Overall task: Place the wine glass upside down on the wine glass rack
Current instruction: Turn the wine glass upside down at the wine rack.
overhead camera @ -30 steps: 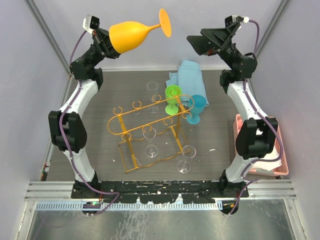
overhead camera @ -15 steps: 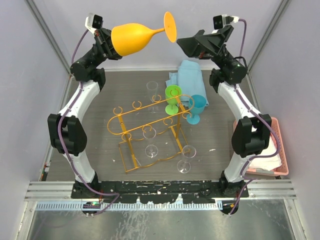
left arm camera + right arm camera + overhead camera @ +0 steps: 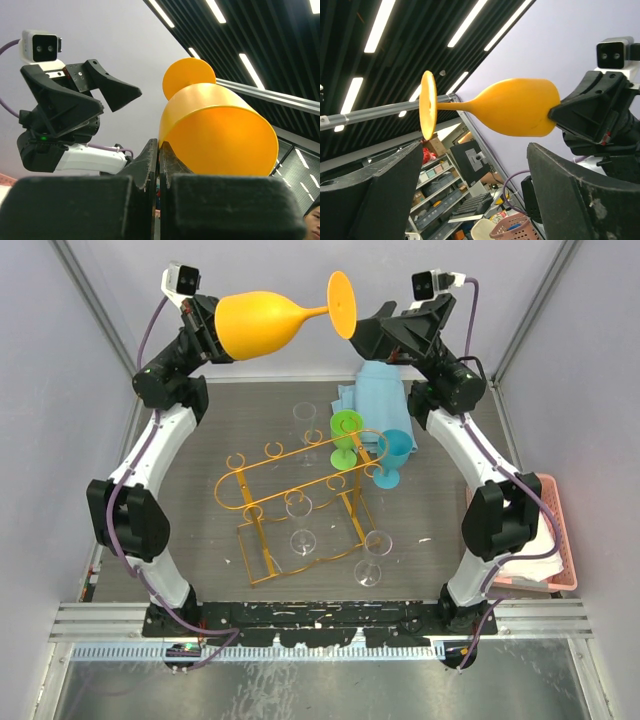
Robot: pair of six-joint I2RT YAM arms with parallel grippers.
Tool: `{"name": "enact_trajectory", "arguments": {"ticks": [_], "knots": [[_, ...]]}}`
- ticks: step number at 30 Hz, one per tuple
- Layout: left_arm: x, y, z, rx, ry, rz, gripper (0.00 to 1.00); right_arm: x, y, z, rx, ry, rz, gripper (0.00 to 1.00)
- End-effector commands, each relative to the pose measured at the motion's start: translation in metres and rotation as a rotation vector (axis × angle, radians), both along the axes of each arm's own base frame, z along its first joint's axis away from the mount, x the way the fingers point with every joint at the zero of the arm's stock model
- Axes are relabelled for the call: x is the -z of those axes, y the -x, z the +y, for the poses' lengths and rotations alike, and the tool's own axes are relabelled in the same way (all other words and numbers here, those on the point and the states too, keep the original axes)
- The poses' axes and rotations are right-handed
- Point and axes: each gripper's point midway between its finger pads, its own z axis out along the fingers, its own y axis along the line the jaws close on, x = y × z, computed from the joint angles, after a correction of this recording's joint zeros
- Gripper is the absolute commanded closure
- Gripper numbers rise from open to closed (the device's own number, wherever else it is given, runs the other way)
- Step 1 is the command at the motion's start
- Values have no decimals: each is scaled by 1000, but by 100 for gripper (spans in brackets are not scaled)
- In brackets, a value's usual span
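An orange wine glass is held high above the table on its side, bowl to the left and foot to the right. My left gripper is shut on the bowl's rim, as the left wrist view shows with the glass above it. My right gripper is open and empty, just right of the foot and not touching it. In the right wrist view the glass lies above its spread fingers. The orange-gold wine glass rack stands on the table below.
Clear wine glasses stand at the back, under the rack and in front of it. A green glass, a blue glass and a light-blue cloth are behind the rack's right end. A pink basket sits at the right edge.
My right gripper has swung left, close to the orange glass's foot. My left arm has shifted slightly, and the glass's foot has moved a little to the right.
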Motion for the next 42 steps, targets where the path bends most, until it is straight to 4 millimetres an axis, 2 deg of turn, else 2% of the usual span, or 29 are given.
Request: {"name": "enact_trajectory", "arguments": {"ticks": [1, 5, 8, 11, 15, 34, 42], "knots": [[-17, 33, 5, 22, 23, -76, 100, -41, 61, -18, -162, -80, -17, 13], [-17, 30, 5, 21, 26, -70, 100, -48, 68, -14, -165, -76, -23, 15], [-16, 30, 5, 21, 26, -67, 100, -53, 71, -15, -167, -88, -25, 19], [-13, 27, 5, 19, 27, -53, 100, -56, 74, -15, -164, -94, -29, 28], [-11, 26, 4, 16, 25, -48, 100, -60, 74, -13, -159, -89, -21, 31], [-13, 32, 5, 15, 25, -60, 100, -71, 85, -3, -153, -86, -45, 32], [-15, 33, 6, 17, 22, -68, 100, -75, 86, 1, -161, -86, -45, 39]]}}
